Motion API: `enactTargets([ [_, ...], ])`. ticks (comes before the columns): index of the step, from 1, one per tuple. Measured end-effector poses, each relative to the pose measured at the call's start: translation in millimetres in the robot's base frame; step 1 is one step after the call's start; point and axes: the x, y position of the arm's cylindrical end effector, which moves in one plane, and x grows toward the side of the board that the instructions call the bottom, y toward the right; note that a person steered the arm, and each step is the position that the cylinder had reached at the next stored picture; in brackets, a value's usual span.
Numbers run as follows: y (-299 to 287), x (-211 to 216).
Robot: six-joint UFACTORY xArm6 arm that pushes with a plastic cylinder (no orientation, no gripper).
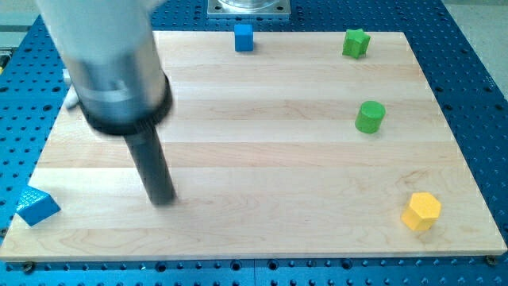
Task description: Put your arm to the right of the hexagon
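Note:
The yellow hexagon lies near the board's bottom right corner. My tip rests on the board at the lower left, far to the left of the hexagon. A green round block sits at the right, above the hexagon. A green star-shaped block is at the top right. A blue cube stands at the top edge near the middle. A blue block, its shape unclear, lies on the board at the bottom left.
The wooden board rests on a blue perforated table. The arm's thick grey body fills the upper left of the view and hides part of the board. A metal base plate is at the top middle.

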Motion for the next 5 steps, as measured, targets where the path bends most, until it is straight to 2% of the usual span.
enactTargets([
  [1, 46.3, 31.2],
  [3, 177.4, -55.1],
  [4, 277.8, -69.7],
  [5, 391.8, -61.1],
])
